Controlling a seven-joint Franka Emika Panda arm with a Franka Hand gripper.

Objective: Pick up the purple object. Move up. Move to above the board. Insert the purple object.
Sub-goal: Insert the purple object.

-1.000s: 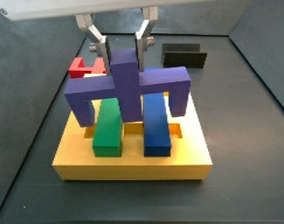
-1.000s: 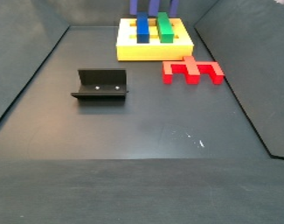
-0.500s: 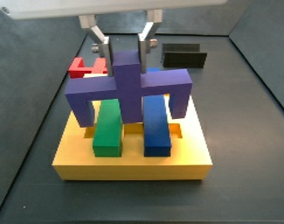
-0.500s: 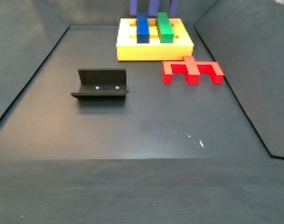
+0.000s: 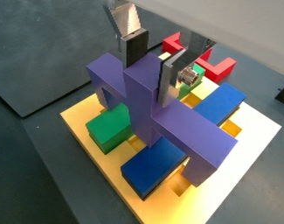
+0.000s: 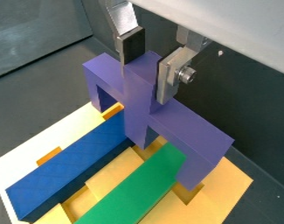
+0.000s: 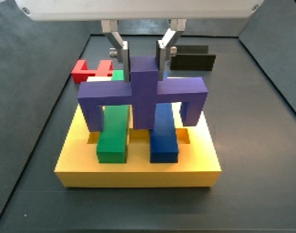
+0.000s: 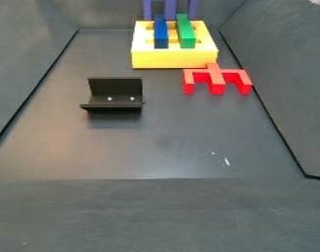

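Gripper (image 7: 143,53) clamps the purple object's (image 7: 143,89) stem above the board (image 7: 137,162); skewed legs may jam against slot edges.

The purple object (image 7: 143,91) is a wide bridge-like bar with downward legs and a raised central stem. It hangs upright over the board (image 7: 139,164), straddling its rear part, and the end effector (image 7: 143,47) flanks the stem top. In both wrist views (image 5: 150,109) (image 6: 150,114) its legs hover above the board. The board (image 8: 175,57) is a flat yellow slotted block lying on the tabletop (image 8: 162,148).
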